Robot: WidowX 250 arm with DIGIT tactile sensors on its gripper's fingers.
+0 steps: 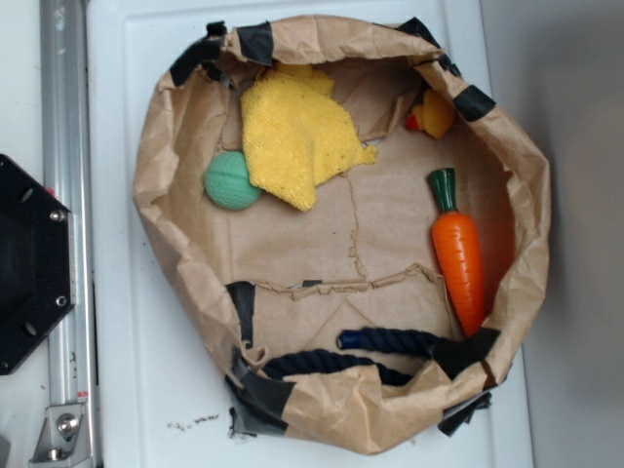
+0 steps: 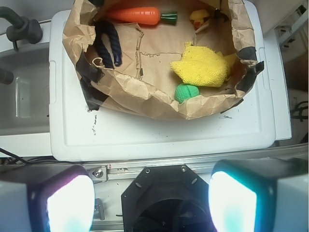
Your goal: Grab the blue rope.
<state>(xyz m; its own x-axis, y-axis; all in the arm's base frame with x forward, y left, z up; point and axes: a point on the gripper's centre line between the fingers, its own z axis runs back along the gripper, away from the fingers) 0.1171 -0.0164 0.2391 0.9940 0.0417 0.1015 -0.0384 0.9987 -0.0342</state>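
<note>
Rope first: the blue rope lies inside a cut-down brown paper bag, bent in a loop along the bag's wall at the lower edge of the exterior view, part of it hidden behind the folded rim. In the wrist view it shows at the upper left as two dark strands side by side, resting on the paper floor close to a black tape patch.

Just beside the rope's bend lies an orange toy carrot with its green top pointing away from the rope — whether the two touch I cannot tell. Farther across the bag floor, well apart from the rope, a yellow cloth sits crumpled, with a green ball touching its edge. A small yellow toy duck sits against the far wall, near the carrot's green top.

The bag stands on a white lid.

The gripper hangs above, outside the bag and well away from the rope, its two fingers spread wide at the bottom corners of the wrist view — nothing lies between them.
</note>
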